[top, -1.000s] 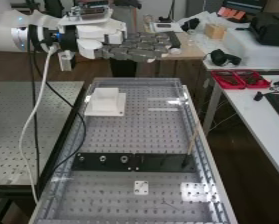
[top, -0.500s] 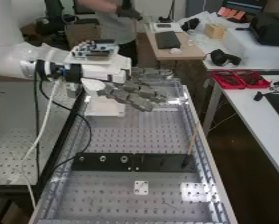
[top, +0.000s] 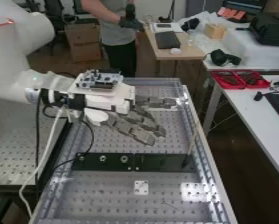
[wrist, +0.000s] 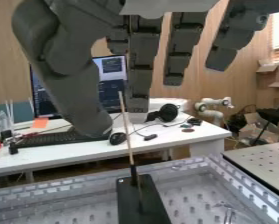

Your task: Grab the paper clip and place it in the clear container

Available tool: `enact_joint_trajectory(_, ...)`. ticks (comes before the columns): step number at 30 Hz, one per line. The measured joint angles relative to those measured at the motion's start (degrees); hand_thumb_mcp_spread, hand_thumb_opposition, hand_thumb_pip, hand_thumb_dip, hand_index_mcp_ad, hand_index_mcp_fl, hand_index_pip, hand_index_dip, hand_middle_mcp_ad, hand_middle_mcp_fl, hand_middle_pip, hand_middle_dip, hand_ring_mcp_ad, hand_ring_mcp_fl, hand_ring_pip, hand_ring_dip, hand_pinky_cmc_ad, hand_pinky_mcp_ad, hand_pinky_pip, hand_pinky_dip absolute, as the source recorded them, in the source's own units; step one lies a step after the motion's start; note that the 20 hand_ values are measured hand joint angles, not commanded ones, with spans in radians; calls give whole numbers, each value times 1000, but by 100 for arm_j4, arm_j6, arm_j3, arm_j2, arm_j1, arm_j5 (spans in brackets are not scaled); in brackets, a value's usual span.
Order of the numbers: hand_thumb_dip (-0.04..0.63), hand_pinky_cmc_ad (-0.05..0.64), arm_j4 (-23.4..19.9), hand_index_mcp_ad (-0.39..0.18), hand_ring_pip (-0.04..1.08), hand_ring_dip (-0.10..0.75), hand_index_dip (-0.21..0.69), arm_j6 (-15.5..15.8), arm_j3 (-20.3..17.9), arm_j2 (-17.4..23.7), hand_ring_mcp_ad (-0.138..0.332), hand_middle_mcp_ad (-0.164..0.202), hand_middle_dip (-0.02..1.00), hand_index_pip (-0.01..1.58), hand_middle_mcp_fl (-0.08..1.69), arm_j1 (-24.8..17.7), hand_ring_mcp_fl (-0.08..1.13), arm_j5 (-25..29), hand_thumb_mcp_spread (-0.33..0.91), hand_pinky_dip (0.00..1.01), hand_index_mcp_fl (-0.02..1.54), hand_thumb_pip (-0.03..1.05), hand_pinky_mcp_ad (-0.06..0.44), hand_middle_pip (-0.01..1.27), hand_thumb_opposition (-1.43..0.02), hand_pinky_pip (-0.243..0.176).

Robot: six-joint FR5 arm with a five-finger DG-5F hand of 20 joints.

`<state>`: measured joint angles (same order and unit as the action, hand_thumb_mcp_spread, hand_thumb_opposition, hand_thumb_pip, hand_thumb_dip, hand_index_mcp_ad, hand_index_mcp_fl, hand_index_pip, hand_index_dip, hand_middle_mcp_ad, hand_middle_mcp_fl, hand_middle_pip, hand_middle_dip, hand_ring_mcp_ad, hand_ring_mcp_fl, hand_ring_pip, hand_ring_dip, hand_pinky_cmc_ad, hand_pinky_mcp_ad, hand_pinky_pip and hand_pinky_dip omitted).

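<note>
Paper clip awaiting pickup.
Thin wire, probably the paper clip [top: 168,204], lies on the perforated surface [top: 110,195], inside its raised rim [top: 215,175]. Beyond, an upright stick [top: 191,142] limits sideways room. Farther, fingers [top: 133,131] extended and spread, gripping nothing, presumably for a clean descent.

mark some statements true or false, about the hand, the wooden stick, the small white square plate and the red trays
1. The hand is curled round the stick. False: the hand has its fingers extended, apart from the wooden stick.
2. The stick stands on the black strip. True.
3. In the high view, the small white square plate lies nearer the camera than the black strip. True.
4. The red trays sit on the black strip. False: the red trays rest on the white table.
</note>
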<state>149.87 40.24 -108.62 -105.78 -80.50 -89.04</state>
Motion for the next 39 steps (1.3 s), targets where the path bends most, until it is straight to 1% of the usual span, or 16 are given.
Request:
enact_joint_trajectory(3,291,262,-106,-66,86,290,-173,7,36,-152,38,-87,541,101,600,96,311,-58,508,208,59,696,229,295,-822,-10)
enact_joint_trajectory(4,300,262,-153,-70,86,302,-173,-3,57,-220,37,-87,543,101,599,138,328,-82,508,209,59,696,229,330,-822,0)
enact_joint_trajectory(6,302,283,-208,-66,87,339,-173,-16,92,-314,37,-87,541,103,595,199,349,-118,506,211,59,696,229,363,-817,5)
enact_joint_trajectory(7,302,278,-236,-65,86,337,-173,-22,112,-364,38,-87,555,101,593,233,344,-143,506,204,59,696,229,389,-834,2)
enact_joint_trajectory(11,302,297,-358,-87,84,367,-173,-38,204,-553,37,-86,559,101,593,389,379,-293,527,190,59,696,229,468,-831,10)
enact_joint_trajectory(16,298,295,-366,-87,99,396,-173,-33,340,-732,37,-84,574,103,595,536,389,-491,522,195,75,693,229,492,-836,21)
enact_joint_trajectory(17,298,295,-362,-89,103,417,-173,-29,378,-780,37,-87,574,103,595,570,393,-547,522,195,84,693,229,492,-836,21)
enact_joint_trajectory(19,298,311,-364,-91,99,415,-173,-20,430,-846,35,-87,574,103,593,621,393,-635,524,195,86,686,229,492,-833,17)
enact_joint_trajectory(27,298,312,-519,-112,99,417,-173,-4,624,-1161,35,-87,574,103,609,902,393,-1094,543,195,86,688,229,494,-845,17)
enact_joint_trajectory(28,298,328,-560,-112,96,421,-173,-9,645,-1198,35,-87,574,103,625,943,393,-1153,545,195,86,688,229,494,-845,17)
enact_joint_trajectory(32,298,333,-602,-113,91,436,-173,-17,736,-1332,35,-87,592,103,661,1071,407,-1342,585,195,86,688,227,571,-852,17)
enact_joint_trajectory(34,298,330,-614,-113,99,447,-173,-15,764,-1378,35,-87,607,103,660,1109,405,-1412,597,195,86,688,227,571,-869,17)
enact_joint_trajectory(36,298,349,-630,-115,94,456,-173,-12,783,-1419,33,-89,634,103,654,1143,408,-1475,620,195,86,688,229,588,-876,17)
enact_joint_trajectory(37,298,346,-632,-120,96,456,-173,-11,795,-1445,33,-89,641,101,670,1163,408,-1512,618,195,86,688,227,602,-883,17)
enact_joint_trajectory(38,298,361,-629,-122,110,469,-173,-7,812,-1472,33,-89,658,101,670,1182,410,-1547,613,195,86,684,227,616,-880,21)
enact_joint_trajectory(39,298,367,-624,-122,112,469,-173,-4,821,-1485,33,-99,654,101,675,1192,410,-1566,620,195,86,688,229,620,-880,21)
